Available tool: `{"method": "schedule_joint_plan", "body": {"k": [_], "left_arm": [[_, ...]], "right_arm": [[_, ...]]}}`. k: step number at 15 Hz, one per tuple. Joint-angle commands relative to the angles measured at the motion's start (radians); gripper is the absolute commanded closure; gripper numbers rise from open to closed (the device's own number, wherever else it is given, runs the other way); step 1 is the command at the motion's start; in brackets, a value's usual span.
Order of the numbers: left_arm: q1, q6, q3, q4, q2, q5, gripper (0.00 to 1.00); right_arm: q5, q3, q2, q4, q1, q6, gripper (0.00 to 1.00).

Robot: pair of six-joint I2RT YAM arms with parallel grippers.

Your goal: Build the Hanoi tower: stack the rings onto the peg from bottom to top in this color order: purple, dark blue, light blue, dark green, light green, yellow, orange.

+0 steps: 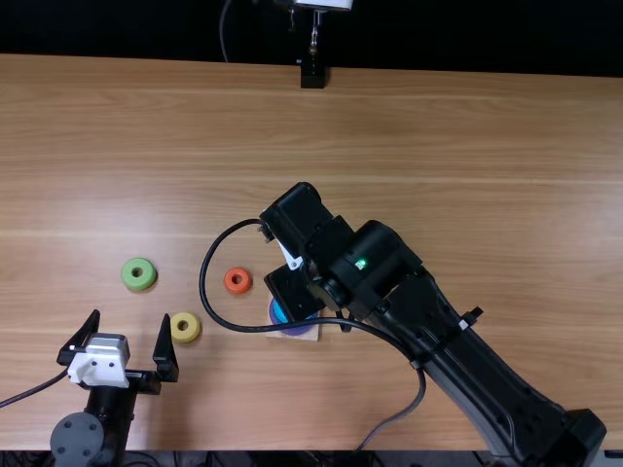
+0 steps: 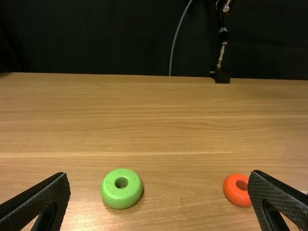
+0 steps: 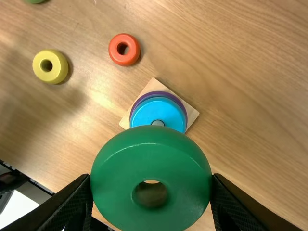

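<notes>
I hold dark green ring in right fingers, near stacked light blue ring; left fingers open.

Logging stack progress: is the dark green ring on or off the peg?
Off. The right gripper grips the dark green ring; the peg shows uncovered in the light blue ring's hole.

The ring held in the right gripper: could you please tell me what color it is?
It is dark green, seen best in the right wrist view.
</notes>
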Motion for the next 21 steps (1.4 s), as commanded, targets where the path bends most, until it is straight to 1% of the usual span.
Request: {"method": "schedule_joint_plan", "body": {"k": [1, 3, 4, 5, 6, 7, 10, 11, 12, 13, 14, 15, 21], "left_arm": [[0.009, 0.006, -0.044, -0.011, -0.012, 0.001, 0.0], [0.009, 0.007, -0.044, -0.011, -0.012, 0.001, 0.0], [0.009, 0.007, -0.044, -0.011, -0.012, 0.001, 0.0], [0.009, 0.007, -0.044, -0.011, -0.012, 0.001, 0.0], [0.009, 0.007, -0.044, -0.011, -0.012, 0.001, 0.0], [0.009, 0.006, -0.044, -0.011, -0.012, 0.001, 0.0], [0.009, 0.007, -0.044, -0.011, -0.012, 0.001, 0.0], [0.009, 0.007, -0.044, -0.011, -0.012, 0.001, 0.0], [0.009, 0.006, -0.044, -0.011, -0.012, 0.001, 0.0], [0.009, 0.006, -0.044, -0.011, -0.012, 0.001, 0.0], [0.009, 0.007, -0.044, -0.011, -0.012, 0.001, 0.0], [0.009, 0.007, -0.044, -0.011, -0.012, 0.001, 0.0], [0.009, 0.007, -0.044, -0.011, -0.012, 0.001, 0.0]], "right_arm": [[-0.005, -0.015, -0.023, 0.001, -0.001, 0.007, 0.75], [-0.005, -0.011, -0.023, 0.003, 0.0, 0.009, 0.72], [-0.005, -0.011, -0.024, 0.003, 0.0, 0.009, 0.66], [-0.005, -0.012, -0.024, 0.003, 0.0, 0.009, 0.63], [-0.003, -0.012, -0.024, 0.003, 0.0, 0.009, 0.62], [-0.003, -0.012, -0.024, 0.003, 0.0, 0.009, 0.6], [-0.001, -0.014, -0.024, 0.003, 0.0, 0.009, 0.58], [-0.001, -0.012, -0.024, 0.003, 0.0, 0.009, 0.52], [-0.001, -0.012, -0.023, 0.003, 0.0, 0.009, 0.41], [0.001, -0.012, -0.023, 0.005, 0.0, 0.009, 0.23], [0.001, -0.012, -0.023, 0.005, 0.0, 0.009, 0.1], [0.003, -0.012, -0.023, 0.005, 0.0, 0.009, 0.01], [0.005, -0.009, -0.024, 0.01, 0.0, 0.011, 0.0]]}}
